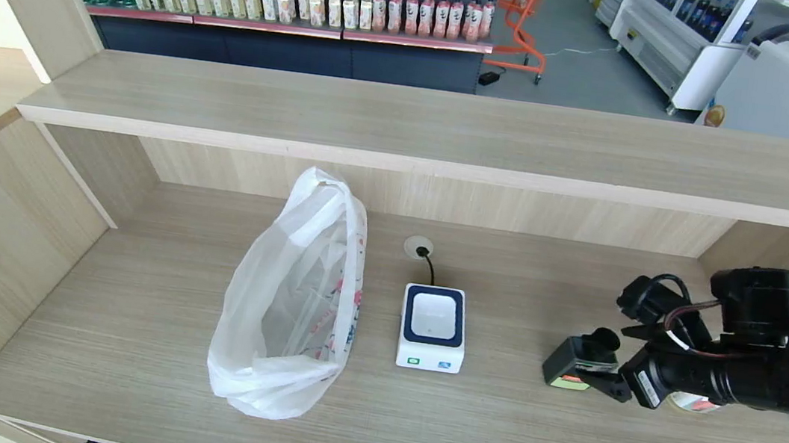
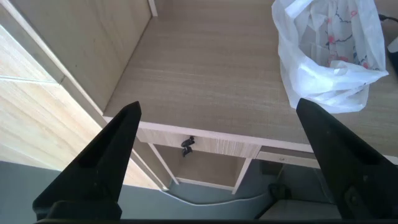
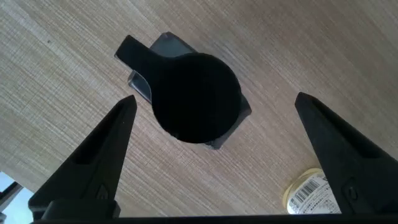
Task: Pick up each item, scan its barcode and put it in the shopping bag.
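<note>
A dark container with a round black cap [image 1: 577, 360] stands on the counter to the right of the scanner [image 1: 432, 328]. My right gripper [image 3: 214, 102] is over it, open, with one finger on each side of the cap [image 3: 196, 96] and clear space between them and it. In the head view the right gripper [image 1: 599, 363] comes in from the right. A white plastic shopping bag [image 1: 294, 299] stands open left of the scanner. My left gripper [image 2: 217, 107] is open and holds nothing, out past the counter's front edge, with the bag [image 2: 329, 50] farther off.
A small round item with a barcode label [image 3: 308, 193] lies beside the dark container, partly under the right arm [image 1: 692, 401]. A raised wooden ledge [image 1: 450, 134] runs along the back and wooden side walls [image 1: 1, 241] enclose the counter. The scanner's cable goes into a grommet [image 1: 419, 247].
</note>
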Robot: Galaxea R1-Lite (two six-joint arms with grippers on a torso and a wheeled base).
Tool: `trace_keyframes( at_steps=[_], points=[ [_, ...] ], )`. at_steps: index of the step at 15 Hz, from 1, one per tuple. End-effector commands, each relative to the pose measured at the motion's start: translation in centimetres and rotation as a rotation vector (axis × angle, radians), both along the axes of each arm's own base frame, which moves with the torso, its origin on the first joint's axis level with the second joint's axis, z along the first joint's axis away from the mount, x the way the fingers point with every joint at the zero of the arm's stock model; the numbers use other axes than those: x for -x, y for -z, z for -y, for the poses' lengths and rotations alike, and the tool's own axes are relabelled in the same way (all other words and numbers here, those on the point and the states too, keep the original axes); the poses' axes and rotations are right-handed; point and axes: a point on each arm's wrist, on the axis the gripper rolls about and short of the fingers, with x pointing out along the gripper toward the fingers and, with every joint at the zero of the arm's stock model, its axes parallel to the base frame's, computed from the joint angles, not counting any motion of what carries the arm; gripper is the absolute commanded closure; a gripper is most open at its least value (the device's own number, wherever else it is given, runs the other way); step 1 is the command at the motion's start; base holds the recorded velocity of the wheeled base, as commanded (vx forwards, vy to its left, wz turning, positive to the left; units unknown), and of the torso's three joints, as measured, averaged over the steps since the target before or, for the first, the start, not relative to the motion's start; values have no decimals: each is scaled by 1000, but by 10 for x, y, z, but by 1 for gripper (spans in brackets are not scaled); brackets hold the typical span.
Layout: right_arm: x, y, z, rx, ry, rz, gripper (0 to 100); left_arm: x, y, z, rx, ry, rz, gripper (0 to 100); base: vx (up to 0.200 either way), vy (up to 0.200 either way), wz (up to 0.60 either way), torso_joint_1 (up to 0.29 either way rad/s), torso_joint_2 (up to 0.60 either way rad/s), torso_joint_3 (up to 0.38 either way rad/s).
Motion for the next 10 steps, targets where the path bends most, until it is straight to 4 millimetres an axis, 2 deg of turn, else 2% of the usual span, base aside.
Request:
trace_keyframes(
  at_steps=[1, 6, 10],
  points=[
    [-10, 22, -3, 12, -25, -48, 0, 0, 0, 0, 0, -1, 0, 0, 0, 0, 0, 0, 0, 0],
    [-18, 22, -24, 5, -96, -19, 0, 0, 0, 0, 0, -1, 0, 0, 0, 0, 0, 0, 0, 0],
    [-23, 26, -27, -3, -114, -10, 0, 0, 0, 0, 0, -1, 0, 0, 0, 0, 0, 0, 0, 0]
  ],
)
